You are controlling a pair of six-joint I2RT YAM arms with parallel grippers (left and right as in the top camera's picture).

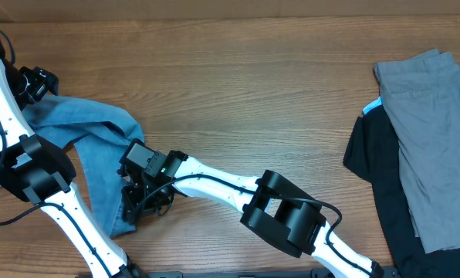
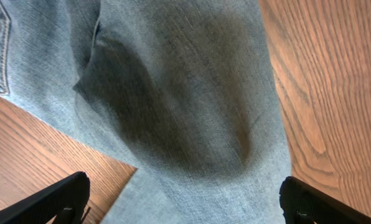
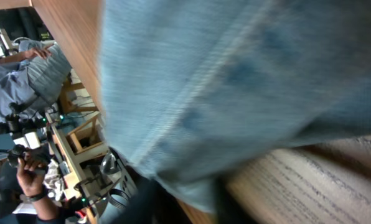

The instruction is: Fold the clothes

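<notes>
The desk point(image 1: 253, 77) is taken as the reference throughout. At its left end the jeans point(image 1: 99, 158) are seen in a loose, rumpled heap with one leg trailing toward the near edge. No clean crease or squared stack can be made out, so the folding of this piece is judged to be at an early stage at best.

At the right end of the desk, well apart from the denim, a grey garment point(image 1: 431, 139) is laid partly over a black garment point(image 1: 377, 177). Neither is touched by an arm, and both appear unfolded. Most of the task is therefore judged to be left: the jeans are to be flattened and folded, and then the other two pieces are to be dealt with.

The right gripper point(image 1: 141, 202) is placed at the jeans' edge toward the desk's near side. In its wrist view much of the frame is filled by denim held close against the lens, and whether the jaws are clamped on the cloth cannot be told.

The left gripper point(image 2: 185, 208) is held above the denim near the desk's far left corner, its jaws spread wide with nothing between them.
</notes>
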